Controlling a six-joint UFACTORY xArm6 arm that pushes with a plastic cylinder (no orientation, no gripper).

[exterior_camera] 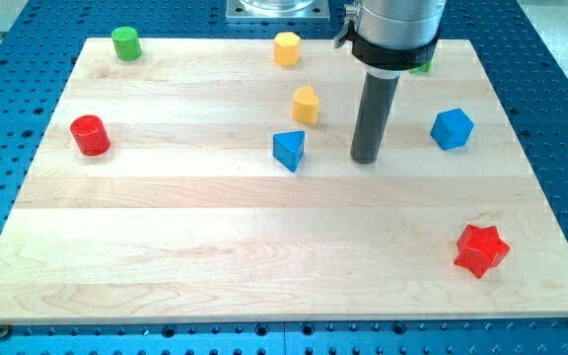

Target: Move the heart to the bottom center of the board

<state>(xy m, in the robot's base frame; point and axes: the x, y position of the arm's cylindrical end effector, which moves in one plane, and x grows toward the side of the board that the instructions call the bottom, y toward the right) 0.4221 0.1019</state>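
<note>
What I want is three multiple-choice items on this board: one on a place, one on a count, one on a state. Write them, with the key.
1. The red star lies at the view's: A top left, B centre, C bottom right.
2. Blue blocks: A two, B one, C three.
3. My tip and the yellow heart: A touching, B apart, C stacked.
Key: C, it sits near that corner; A, a blue triangle and another blue block; B, bare board shows between them.
</note>
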